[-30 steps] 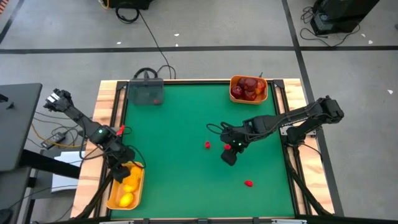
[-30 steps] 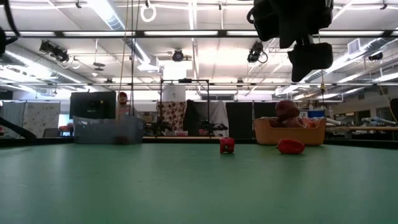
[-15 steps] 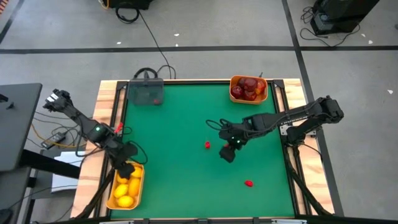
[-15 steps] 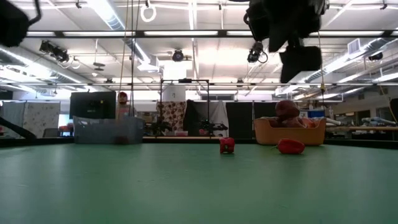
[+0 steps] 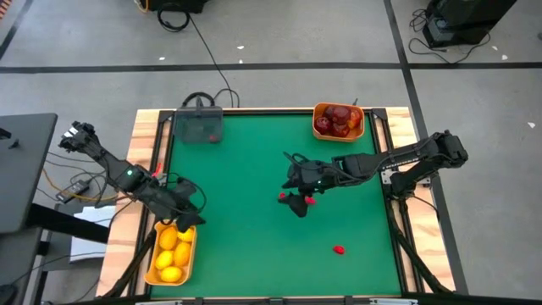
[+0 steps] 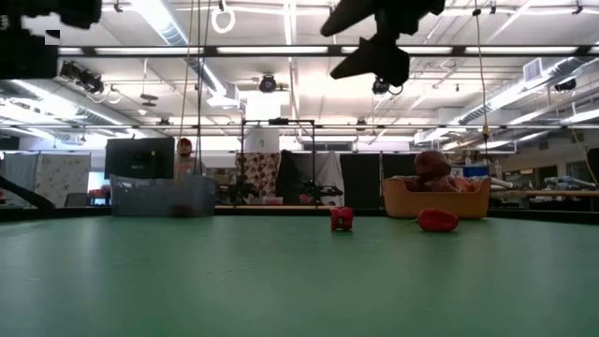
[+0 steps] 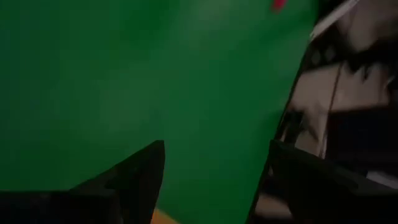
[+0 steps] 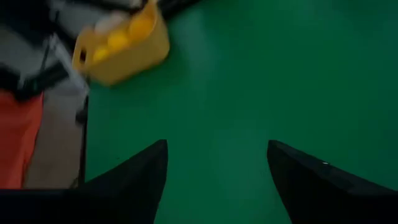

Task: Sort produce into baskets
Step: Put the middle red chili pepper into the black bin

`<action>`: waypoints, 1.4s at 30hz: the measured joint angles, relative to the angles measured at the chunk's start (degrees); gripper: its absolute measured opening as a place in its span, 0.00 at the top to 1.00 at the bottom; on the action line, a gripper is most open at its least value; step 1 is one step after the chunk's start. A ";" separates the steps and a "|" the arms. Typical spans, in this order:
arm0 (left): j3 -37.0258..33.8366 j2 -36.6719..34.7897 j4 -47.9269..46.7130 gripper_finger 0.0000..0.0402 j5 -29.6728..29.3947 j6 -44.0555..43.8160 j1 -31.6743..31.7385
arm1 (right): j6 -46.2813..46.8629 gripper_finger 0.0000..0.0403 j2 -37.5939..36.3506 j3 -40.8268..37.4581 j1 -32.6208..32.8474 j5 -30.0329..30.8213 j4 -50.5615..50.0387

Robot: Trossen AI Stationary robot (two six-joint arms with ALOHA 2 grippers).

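Two arms are shifting: my right gripper [image 5: 294, 203], jaws spread and empty, is rising and swinging well above the small red bit [image 5: 283, 197], while my left gripper [image 5: 188, 213], also spread, is lifting off the lemon bin [image 5: 172, 252]. Beneath me the green table [image 5: 246, 169] is carrying another red piece [image 5: 339, 250] nearer the front edge, the red-fruit bin [image 5: 339, 121] and grey tray [image 5: 200, 127] far behind, a lit workshop beyond.

A big open robotics lab or workshop: long ceiling light strips [image 6: 234, 49] above the green table [image 6: 281, 281], partition screens [image 6: 56, 173] and a metal frame [image 6: 278, 154] behind it, cables [image 5: 207, 51] on grey floor beside it.
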 joint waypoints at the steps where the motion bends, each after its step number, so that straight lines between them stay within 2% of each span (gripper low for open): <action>1: 0.00 0.00 1.54 0.27 -2.32 1.04 0.00 | 1.14 0.32 0.00 0.00 0.01 1.34 0.73; 6: 0.05 0.02 3.69 0.27 -11.64 3.09 0.35 | 4.80 0.37 0.00 0.02 -0.33 3.03 0.50; 8: 0.04 0.04 3.03 0.27 -12.03 2.89 1.28 | 5.52 0.37 0.00 0.02 -0.33 3.91 0.21; 11: 0.06 0.04 3.48 0.27 -12.20 4.98 2.19 | 9.48 0.38 0.00 0.02 -0.16 8.75 -1.49; 15: 0.04 0.31 9.21 0.28 -12.28 11.01 2.84 | 11.46 0.38 0.00 0.02 0.55 12.53 -5.01; 19: 0.04 1.56 15.87 0.32 -12.42 18.92 3.15 | 13.19 0.38 0.00 0.02 1.61 13.86 -10.04; 23: 0.04 3.87 15.57 0.38 -12.65 21.95 5.22 | 15.15 0.38 0.00 0.02 2.86 16.26 -13.21; 28: 0.04 6.60 15.09 0.40 -4.04 26.15 11.89 | 21.27 0.38 0.00 0.02 6.27 24.79 -15.75; 32: 0.04 8.17 19.32 0.41 3.11 31.61 17.22 | 25.48 0.38 0.00 0.02 8.26 27.77 -18.07; 38: 0.04 10.30 24.51 0.41 7.96 39.40 22.42 | 29.06 0.38 0.00 0.02 9.20 26.77 -20.91; 42: 0.02 10.58 26.00 0.41 6.27 43.07 24.17 | 29.86 0.38 0.00 -0.25 9.16 21.44 -21.17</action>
